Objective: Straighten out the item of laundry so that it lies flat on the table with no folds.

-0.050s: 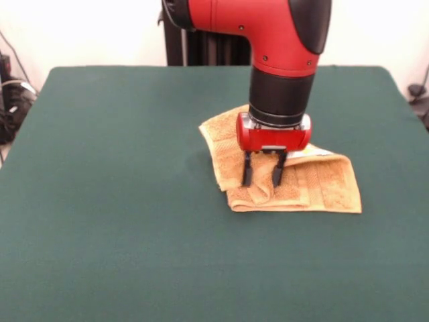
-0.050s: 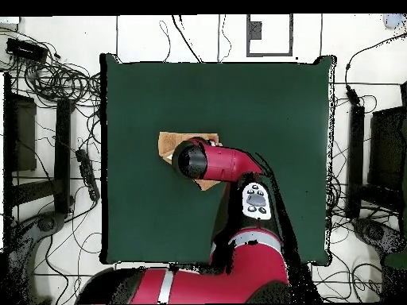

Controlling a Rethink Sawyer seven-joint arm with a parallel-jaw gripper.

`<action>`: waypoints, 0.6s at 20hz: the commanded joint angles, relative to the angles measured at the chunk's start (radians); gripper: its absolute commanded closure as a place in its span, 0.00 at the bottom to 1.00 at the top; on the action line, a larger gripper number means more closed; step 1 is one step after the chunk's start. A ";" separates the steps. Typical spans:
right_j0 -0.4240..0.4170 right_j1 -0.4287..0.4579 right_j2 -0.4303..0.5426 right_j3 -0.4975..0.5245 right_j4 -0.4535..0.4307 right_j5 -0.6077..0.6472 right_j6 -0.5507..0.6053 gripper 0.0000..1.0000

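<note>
Towel point(image 1: 315, 184) lies folded on counter point(image 1: 107, 201). Gripper point(image 1: 261, 176), fingers apart, is poised over a ridge. Next: pinch, then pull outward.

No text, label, brand or number can be read in either view; the arm point(image 1: 281, 40), the towel point(image 1: 322, 188) and the table point(image 1: 120, 201) carry no writing that is legible

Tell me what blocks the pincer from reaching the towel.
Nothing visible does. The open pincer hangs right over the folded towel, its tips at the cloth, and the green table around it holds nothing else.
</note>
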 commanded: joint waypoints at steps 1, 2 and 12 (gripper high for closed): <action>0.037 0.034 0.039 0.096 -0.019 -0.006 0.166 1.00; 0.037 0.035 0.040 0.096 -0.019 -0.010 0.168 1.00; 0.060 0.034 0.026 0.105 -0.018 -0.092 0.206 1.00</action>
